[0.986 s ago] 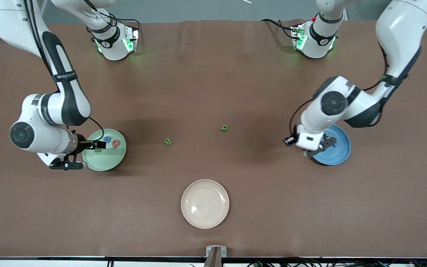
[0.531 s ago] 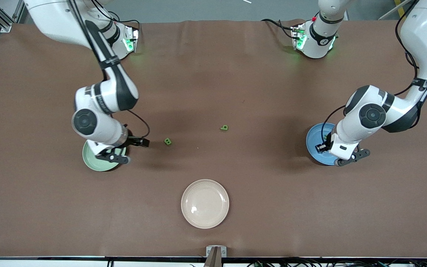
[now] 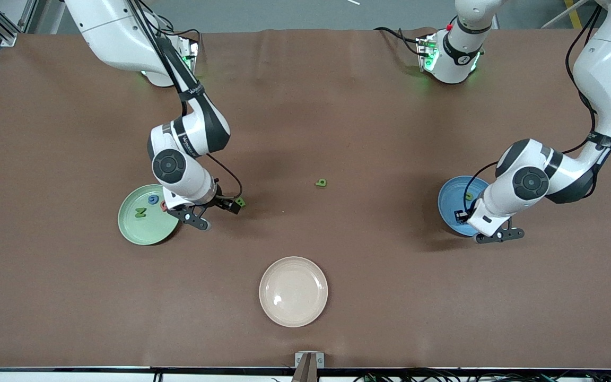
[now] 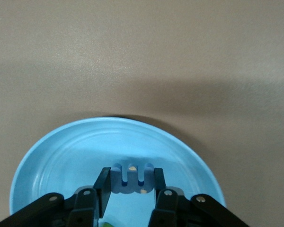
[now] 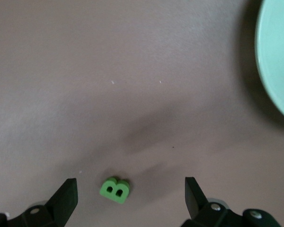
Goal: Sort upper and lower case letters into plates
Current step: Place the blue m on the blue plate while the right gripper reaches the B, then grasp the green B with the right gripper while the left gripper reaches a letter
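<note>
The right gripper (image 5: 128, 201) hung wide open over the green B (image 5: 115, 189), beside the mint plate (image 3: 136, 227), needing only descent and closing, while the left gripper (image 4: 131, 187) clamped a blue letter (image 4: 130, 178) above the blue plate (image 4: 61, 151).

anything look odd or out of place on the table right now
Nothing is spilled or damaged. Two small green foam letters lie loose on the brown table, outside the mint green plate and blue plate; the cream-beige plate holds nothing.
</note>
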Robot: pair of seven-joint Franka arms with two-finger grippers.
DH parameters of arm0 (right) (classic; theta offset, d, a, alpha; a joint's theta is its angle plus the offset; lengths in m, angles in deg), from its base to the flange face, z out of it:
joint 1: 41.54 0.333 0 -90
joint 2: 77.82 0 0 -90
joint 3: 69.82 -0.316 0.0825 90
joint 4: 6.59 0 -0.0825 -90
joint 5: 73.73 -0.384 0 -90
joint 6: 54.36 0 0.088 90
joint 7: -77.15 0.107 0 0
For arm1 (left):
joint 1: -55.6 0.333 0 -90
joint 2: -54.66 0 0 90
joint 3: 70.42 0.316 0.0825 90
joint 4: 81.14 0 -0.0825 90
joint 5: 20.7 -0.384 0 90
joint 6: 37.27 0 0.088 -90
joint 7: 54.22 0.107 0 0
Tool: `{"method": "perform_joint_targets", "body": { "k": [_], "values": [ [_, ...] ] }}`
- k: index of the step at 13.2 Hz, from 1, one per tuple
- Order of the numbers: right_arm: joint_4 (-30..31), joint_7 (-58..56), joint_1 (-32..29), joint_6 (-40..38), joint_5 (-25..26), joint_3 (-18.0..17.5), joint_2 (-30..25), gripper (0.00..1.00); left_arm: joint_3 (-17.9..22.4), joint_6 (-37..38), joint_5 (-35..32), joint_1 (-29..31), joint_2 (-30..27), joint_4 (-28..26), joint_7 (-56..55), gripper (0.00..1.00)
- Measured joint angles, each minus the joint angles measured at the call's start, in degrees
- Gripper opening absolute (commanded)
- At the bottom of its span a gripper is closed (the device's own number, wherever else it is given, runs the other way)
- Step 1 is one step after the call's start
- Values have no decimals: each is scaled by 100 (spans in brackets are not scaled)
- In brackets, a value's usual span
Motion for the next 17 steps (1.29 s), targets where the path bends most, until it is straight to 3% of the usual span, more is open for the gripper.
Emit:
{"method": "perform_joint_targets", "body": {
  "k": [3,5,6,7,8,12,15,17],
  "values": [
    [127,969,122,274,-2,0,87,100,58,0,0,-1,43,0,177,15],
    [129,1558,228,461,-2,1,166,100,60,-3,0,-6,58,0,184,25],
    [129,1760,286,537,-2,1,206,100,68,-6,0,-8,62,0,184,38],
    [130,1894,337,612,-2,2,251,100,84,-11,0,-8,64,0,184,80],
    [132,1964,372,662,-2,3,299,100,98,-22,-1,-7,65,2,184,100],
    [135,2095,474,753,0,5,469,97,-38,-51,9,0,51,84,146,100],
    [134,2275,666,793,2,24,558,88,-599,114,49,-14,33,106,-401,100],
    [125,2305,687,814,3,43,567,76,-963,263,59,-136,31,103,-948,100]
  ]
}}
